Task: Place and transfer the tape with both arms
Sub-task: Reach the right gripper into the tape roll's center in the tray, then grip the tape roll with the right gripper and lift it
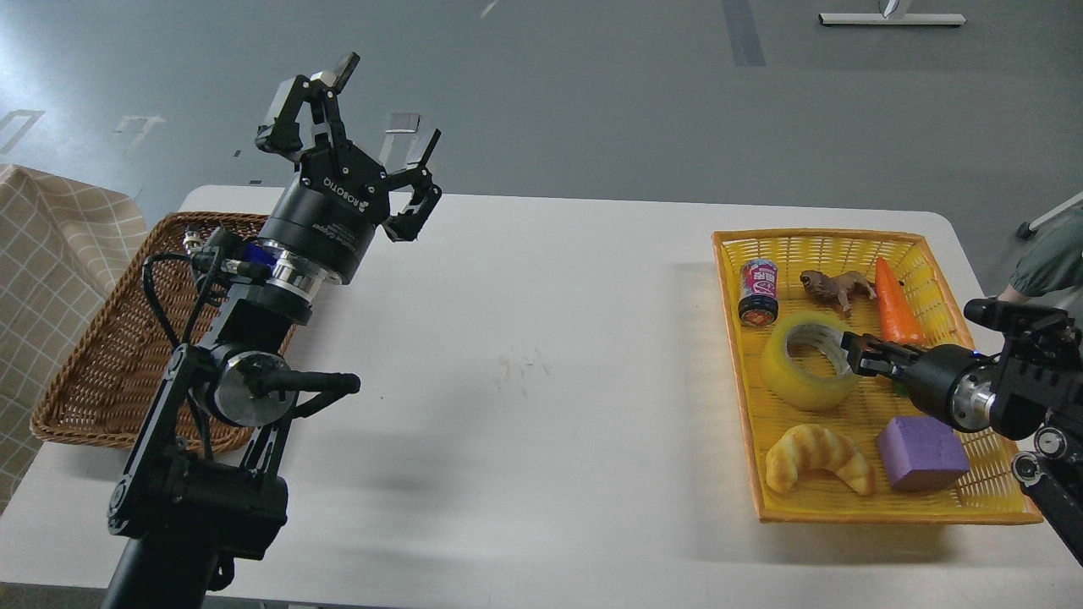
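Note:
The tape (pixel 799 382), a translucent yellow roll with a whitish core, lies flat in the yellow basket (pixel 736 372) at the table's right. My right gripper (pixel 853 355) comes in from the right and is closed on the roll's right wall, one finger inside the core and one outside. My left gripper (pixel 355 135) is raised high above the table's back left, fingers spread wide and empty, far from the tape.
The yellow basket also holds a small can (pixel 758 291), a toy animal (pixel 838 288), a carrot (pixel 897 303), a croissant (pixel 816 457) and a purple block (pixel 922 452). A brown wicker basket (pixel 93 355) sits at the table's left, partly behind my left arm. A checked cloth (pixel 51 254) lies further left.

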